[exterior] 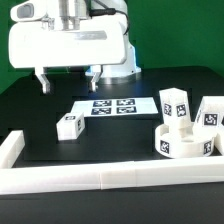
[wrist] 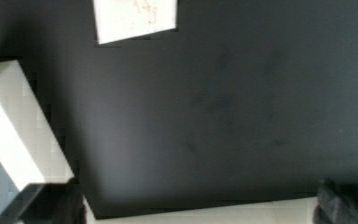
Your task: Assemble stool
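The round white stool seat (exterior: 186, 150) lies at the exterior view's right, with tags on its side. Two white tagged legs (exterior: 174, 108) (exterior: 212, 116) stand upright on it. A third leg (exterior: 70, 126) lies loose on the black table, left of the marker board (exterior: 108, 105). My gripper (exterior: 67, 82) hangs open and empty above the front left of the table, well above the loose leg and the board. In the wrist view my gripper (wrist: 197, 208) shows only as dark fingertips (wrist: 43, 205) at the corners, wide apart, with bare black table between them. The seat and standing legs are out of the wrist view.
A long white border rail (exterior: 100, 178) runs along the table's front and turns up its left side (exterior: 12, 150). In the wrist view an end of the loose leg (wrist: 135, 18) shows, a long white bar (wrist: 16, 110) lies at one side, and a pale strip (wrist: 211, 205) runs between the fingertips.
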Tool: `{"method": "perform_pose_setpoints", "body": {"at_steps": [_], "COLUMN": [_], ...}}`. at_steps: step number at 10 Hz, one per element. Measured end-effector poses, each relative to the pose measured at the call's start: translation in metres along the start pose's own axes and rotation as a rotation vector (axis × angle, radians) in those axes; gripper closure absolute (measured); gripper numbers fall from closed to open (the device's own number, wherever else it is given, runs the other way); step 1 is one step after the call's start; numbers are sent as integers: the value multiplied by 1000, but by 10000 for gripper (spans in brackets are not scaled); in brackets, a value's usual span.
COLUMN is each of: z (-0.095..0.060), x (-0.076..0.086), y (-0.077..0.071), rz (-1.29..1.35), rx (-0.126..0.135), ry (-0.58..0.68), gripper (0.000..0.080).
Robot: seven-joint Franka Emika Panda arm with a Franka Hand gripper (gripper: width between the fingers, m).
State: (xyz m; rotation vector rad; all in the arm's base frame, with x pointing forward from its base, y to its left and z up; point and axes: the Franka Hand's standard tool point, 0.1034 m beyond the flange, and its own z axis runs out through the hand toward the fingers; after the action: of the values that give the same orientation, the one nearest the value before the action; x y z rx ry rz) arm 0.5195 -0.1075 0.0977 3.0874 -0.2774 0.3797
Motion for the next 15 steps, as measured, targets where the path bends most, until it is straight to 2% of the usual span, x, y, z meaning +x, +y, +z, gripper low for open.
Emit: {"method": "perform_pose_setpoints", "body": {"at_steps": [1,2,3,4,6,10,11,14,15], "z": [8,14,19,20,19,22,29,52,59], "x": [-10,-6,-5,-13,-12,-21,-26,-32,-30], "y": [5,19,26,23,19,17,20,29,31], "rz": [-3,5,8,20,16,17,31,25,23], "rx": [41,29,23,55,72,102,105,77,67], "ry": [-137,-213,-240,-332,-457,-702,-784,-930,-915], "gripper": [150,150,150,150,150,150,150,150,150]}}
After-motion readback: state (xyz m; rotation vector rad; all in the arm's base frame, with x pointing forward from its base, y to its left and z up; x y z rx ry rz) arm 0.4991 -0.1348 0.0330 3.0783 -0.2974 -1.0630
